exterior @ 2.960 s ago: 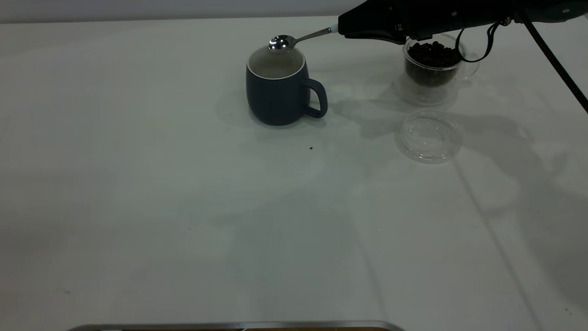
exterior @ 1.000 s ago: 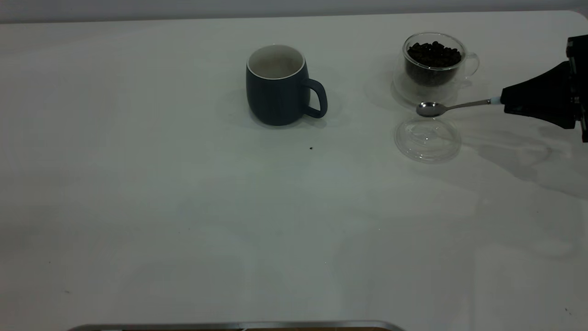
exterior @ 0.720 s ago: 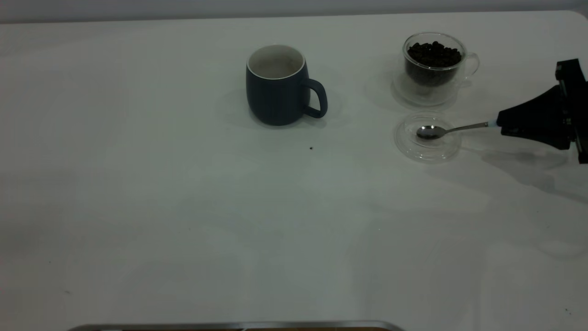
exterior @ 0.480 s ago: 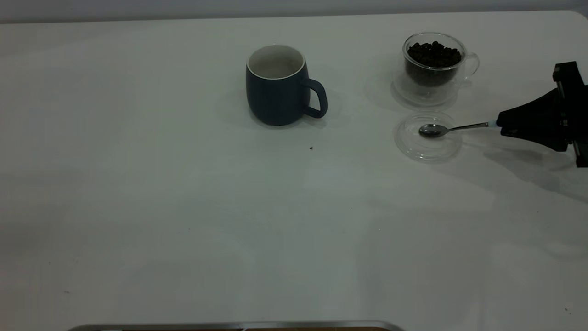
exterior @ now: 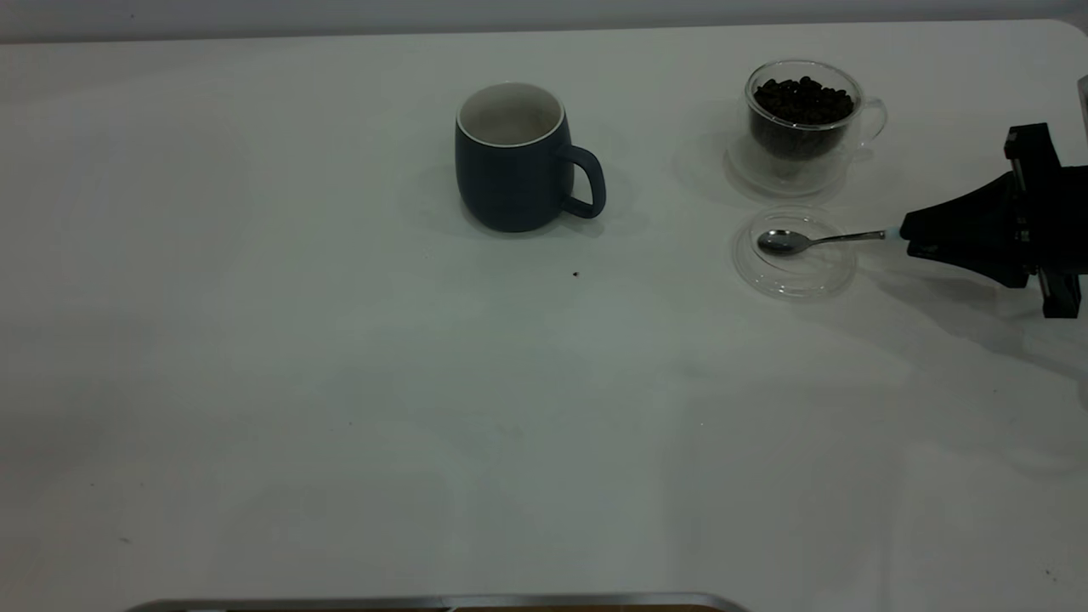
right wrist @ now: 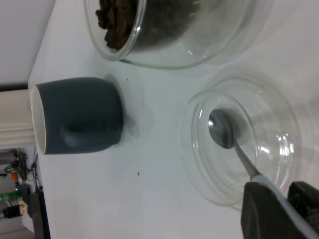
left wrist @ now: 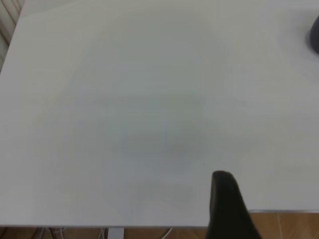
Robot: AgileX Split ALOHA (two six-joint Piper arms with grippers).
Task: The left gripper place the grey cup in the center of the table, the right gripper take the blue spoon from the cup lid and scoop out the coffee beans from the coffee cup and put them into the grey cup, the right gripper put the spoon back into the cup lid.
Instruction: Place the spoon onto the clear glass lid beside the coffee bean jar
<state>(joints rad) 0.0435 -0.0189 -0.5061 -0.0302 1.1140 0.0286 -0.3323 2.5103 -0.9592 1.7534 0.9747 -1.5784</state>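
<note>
The grey cup (exterior: 510, 161) stands upright near the table's (exterior: 340, 382) far middle, handle to the right; it also shows in the right wrist view (right wrist: 79, 114). The coffee cup (exterior: 799, 127) with coffee beans (exterior: 803, 98) stands at the far right. The cup lid (exterior: 795, 268) lies just in front of it. My right gripper (exterior: 905, 235) is low at the lid's right side, shut on the blue spoon's pale handle (right wrist: 276, 196). The spoon's bowl (exterior: 778, 242) rests inside the lid. My left gripper (left wrist: 223, 177) hangs over the table's near edge, far from everything.
A tiny dark speck (exterior: 575, 274) lies in front of the grey cup. A metal strip (exterior: 425, 602) runs along the table's near edge. The table's left and front are bare white surface.
My right gripper carried the spoon from above the grey cup over to the lid, lowered its bowl into the lid, then slid slightly left. The cups and lid stayed put.
</note>
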